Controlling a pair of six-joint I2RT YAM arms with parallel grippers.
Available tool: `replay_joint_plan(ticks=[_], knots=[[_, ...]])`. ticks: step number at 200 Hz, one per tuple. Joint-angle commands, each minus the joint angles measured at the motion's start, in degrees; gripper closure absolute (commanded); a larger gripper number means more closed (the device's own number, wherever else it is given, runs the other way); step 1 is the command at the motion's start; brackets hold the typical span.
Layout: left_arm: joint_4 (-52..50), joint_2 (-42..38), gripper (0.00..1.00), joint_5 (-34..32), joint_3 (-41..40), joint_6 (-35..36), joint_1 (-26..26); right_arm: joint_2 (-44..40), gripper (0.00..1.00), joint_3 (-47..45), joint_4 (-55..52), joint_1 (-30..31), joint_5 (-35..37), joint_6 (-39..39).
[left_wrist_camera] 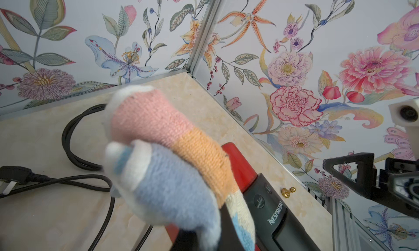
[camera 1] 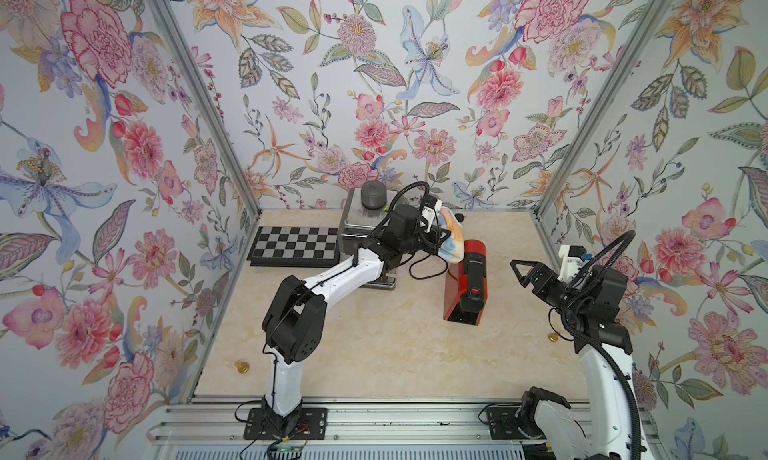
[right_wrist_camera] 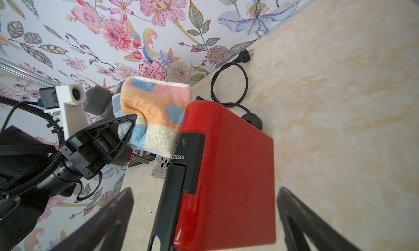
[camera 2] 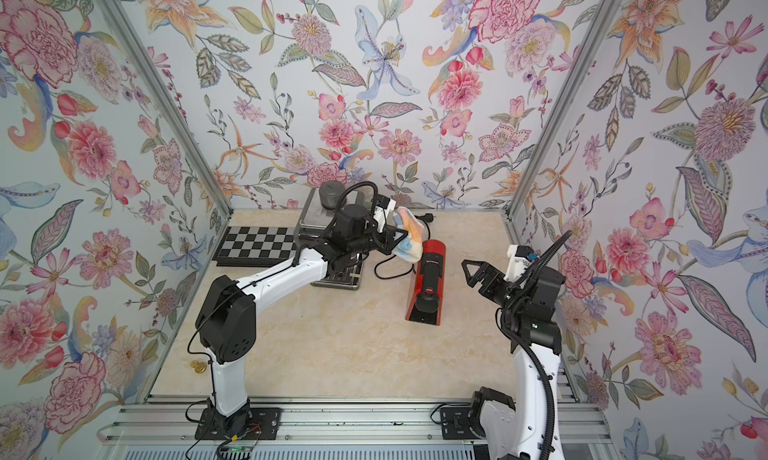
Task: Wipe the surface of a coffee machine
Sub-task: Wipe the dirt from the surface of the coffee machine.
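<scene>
The red coffee machine with a black front stands right of the table's centre, also visible in the right wrist view. A pastel towel cloth of pink, orange and blue presses against the machine's rear top end. My left gripper is shut on the cloth. In the left wrist view the cloth hides the jaws. My right gripper hangs open to the right of the machine, apart from it, its fingers empty.
A chessboard lies at the back left, beside a metal coffee maker carrying a grey cylinder. The machine's black cord loops behind it. Brass knobs sit near both side walls.
</scene>
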Motion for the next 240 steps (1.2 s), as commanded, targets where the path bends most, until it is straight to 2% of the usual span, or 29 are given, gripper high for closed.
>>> replay_joint_plan(ticks=[1, 39, 86, 131, 154, 181, 240], knots=[[0.1, 2.2, 1.00, 4.0, 2.2, 3.3, -2.7, 1.7, 0.00, 0.9, -0.5, 2.5, 1.0, -1.2], [4.0, 3.7, 1.00, 7.8, -0.2, 2.4, -3.9, 5.2, 0.00, 3.0, -0.7, 9.1, 6.3, -1.9], [13.7, 2.6, 1.00, 9.4, -11.3, -2.4, -4.5, 10.8, 0.00, 5.1, -1.3, 15.0, 11.0, -3.6], [15.8, -2.8, 1.00, 10.4, -15.2, -2.8, -4.3, 11.1, 0.00, 6.5, -2.4, 15.6, 12.6, -4.5], [23.5, -7.0, 1.00, 14.6, -19.5, -7.0, -4.1, 11.0, 0.00, 6.8, -2.7, 15.6, 12.1, -4.7], [26.7, -10.7, 1.00, 14.5, -22.4, -8.1, -4.0, 12.1, 0.00, 7.8, -3.5, 16.2, 11.8, -5.6], [36.0, -1.5, 1.00, 17.3, -22.4, -13.6, -1.6, 16.2, 0.00, 10.5, -5.2, 18.9, 13.9, -7.4]])
